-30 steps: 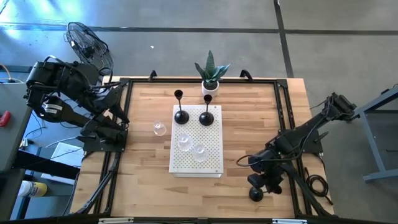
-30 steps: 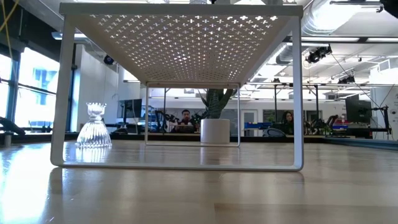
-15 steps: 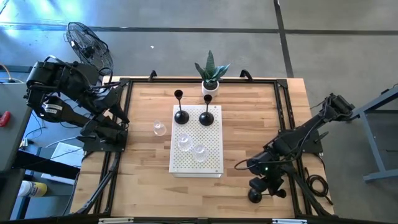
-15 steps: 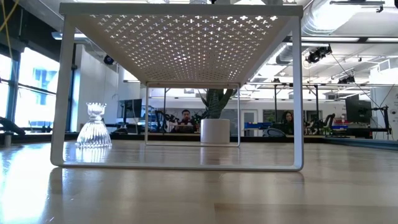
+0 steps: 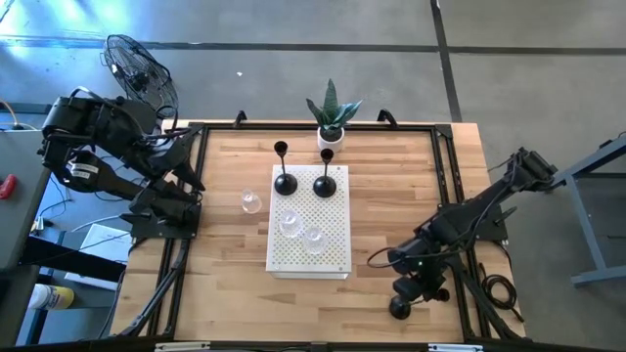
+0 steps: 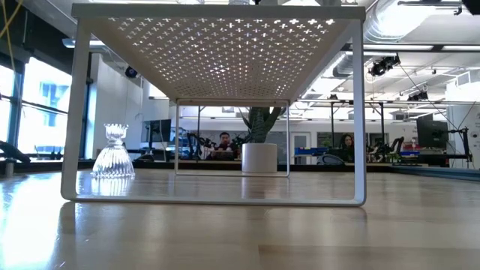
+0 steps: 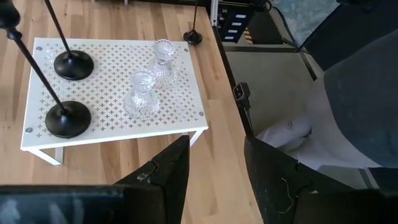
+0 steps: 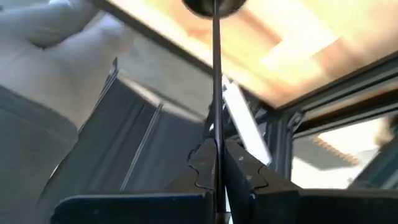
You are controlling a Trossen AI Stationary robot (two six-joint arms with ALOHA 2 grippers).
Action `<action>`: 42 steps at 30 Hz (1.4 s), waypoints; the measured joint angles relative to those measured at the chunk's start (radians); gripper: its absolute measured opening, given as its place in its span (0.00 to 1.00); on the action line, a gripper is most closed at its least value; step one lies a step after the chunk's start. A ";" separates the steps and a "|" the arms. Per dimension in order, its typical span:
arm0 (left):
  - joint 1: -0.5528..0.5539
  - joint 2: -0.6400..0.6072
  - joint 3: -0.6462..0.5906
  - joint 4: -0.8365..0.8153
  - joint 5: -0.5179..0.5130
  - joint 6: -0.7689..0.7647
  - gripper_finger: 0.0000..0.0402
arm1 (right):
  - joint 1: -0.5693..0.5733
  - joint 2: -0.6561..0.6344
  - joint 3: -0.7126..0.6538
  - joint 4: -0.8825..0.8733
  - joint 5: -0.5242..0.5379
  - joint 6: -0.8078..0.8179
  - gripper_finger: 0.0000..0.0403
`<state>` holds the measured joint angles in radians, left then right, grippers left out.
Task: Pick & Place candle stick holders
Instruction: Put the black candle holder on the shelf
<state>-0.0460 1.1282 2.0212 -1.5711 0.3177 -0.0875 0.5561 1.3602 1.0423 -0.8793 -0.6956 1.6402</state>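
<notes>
Since earlier frame: right gripper (image 8: 215, 163) now clamped on thin stem of black dome-based candle stick holder (image 5: 400, 307), near right; slip risk. Left gripper (image 7: 216, 163) part-open, empty.

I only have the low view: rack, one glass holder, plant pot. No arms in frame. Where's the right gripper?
Observer: The right gripper is at the right corner of the table farthest from the plant, shut on the thin stem of the third black holder.
Operator: What's on top of the rack?
Observer: On the white rack, two black holders stand at the plant end, and two clear glass holders sit nearer the middle.
Operator: Left arm?
Observer: The left gripper waits part-open high above the table's left edge.
</notes>
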 joint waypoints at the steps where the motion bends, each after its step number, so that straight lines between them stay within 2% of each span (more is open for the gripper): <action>1: 0.000 0.000 0.000 0.000 -0.005 0.000 0.37 | -0.002 0.001 0.021 -0.033 0.019 -0.011 0.01; 6: 0.000 0.000 0.000 0.000 -0.036 0.000 0.37 | -0.024 0.001 0.136 -0.189 0.076 -0.056 0.01; 25: 0.000 0.001 0.000 0.000 -0.037 0.000 0.37 | -0.097 0.000 0.583 -0.690 0.303 -0.123 0.01; 30: 0.000 0.005 0.000 0.000 -0.041 -0.007 0.37 | -0.159 0.011 0.663 -0.692 0.338 -0.199 0.00; 42: 0.000 0.028 0.000 0.000 -0.042 -0.031 0.37 | -0.366 0.113 0.782 -0.691 0.337 -0.579 0.00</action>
<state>-0.0463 1.1563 2.0209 -1.5710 0.2760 -0.1190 0.1903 1.4728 1.8239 -1.5700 -0.3583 1.0614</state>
